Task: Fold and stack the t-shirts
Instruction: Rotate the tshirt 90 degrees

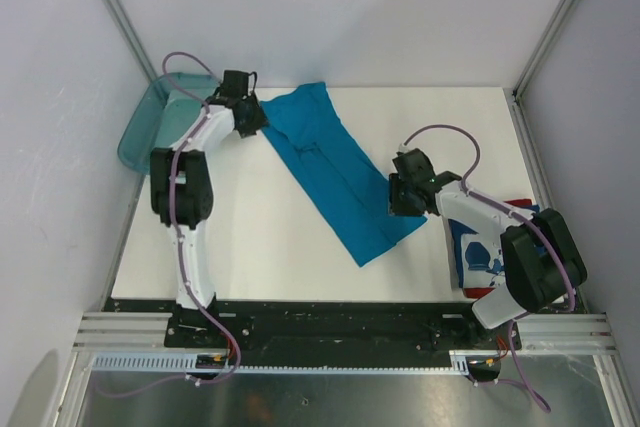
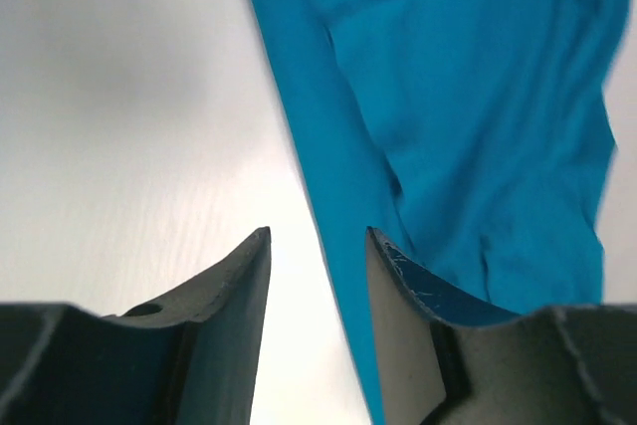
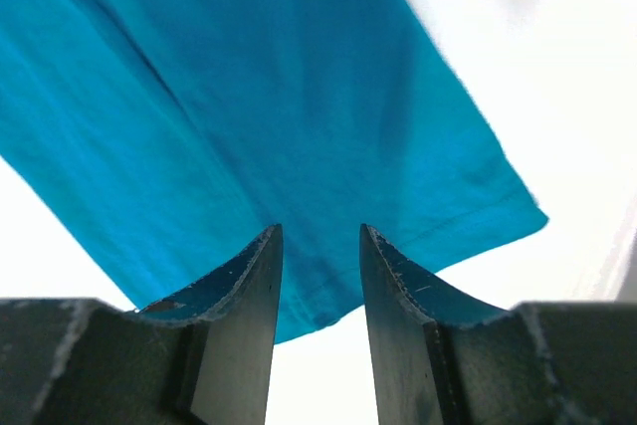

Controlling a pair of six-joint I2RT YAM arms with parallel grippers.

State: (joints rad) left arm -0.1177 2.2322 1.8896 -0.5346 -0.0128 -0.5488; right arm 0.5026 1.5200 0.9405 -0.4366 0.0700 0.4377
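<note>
White table [image 1: 290,247], teal t-shirt [image 1: 330,172], left claw [image 2: 318,236], right claw [image 3: 320,231] half-open (both empty)

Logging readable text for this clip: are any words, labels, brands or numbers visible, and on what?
None readable.
The folded dark blue shirt with white print shows shapes only, too small to read.
The plain teal-blue cloth t-shirt bears no text.

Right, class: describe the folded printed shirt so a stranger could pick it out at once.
Start at the white table and go to its right edge, beneath the right arm. The folded t-shirt lies there, dark blue with white print and a red edge, unlike the plain teal t-shirt spread across the middle.
</note>
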